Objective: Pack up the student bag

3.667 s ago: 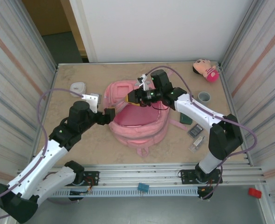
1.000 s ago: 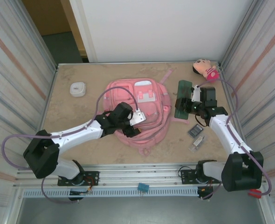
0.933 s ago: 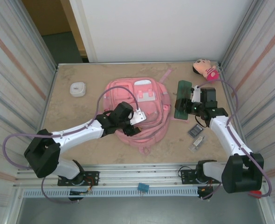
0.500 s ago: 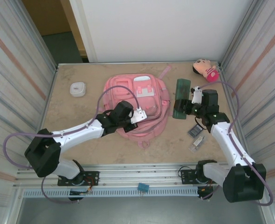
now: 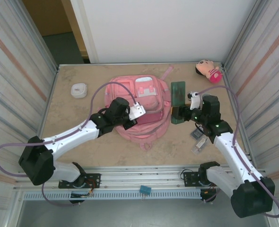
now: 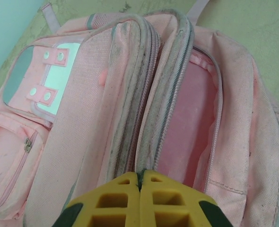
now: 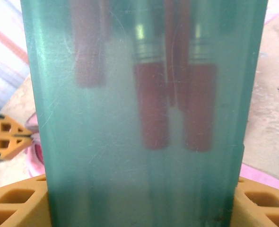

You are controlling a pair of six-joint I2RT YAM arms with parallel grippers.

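Two small items [image 5: 198,133] lie unpacked by the right arm; left gripper [image 6: 140,182], fingers together, sits at the student bag's [image 5: 151,101] zip mid-table, any pinched cloth hidden; right gripper [image 5: 176,115] clamps a green pen case [image 5: 178,93] just beside the bag; plush doll [image 5: 208,71] lies beyond; packing looks far from done.
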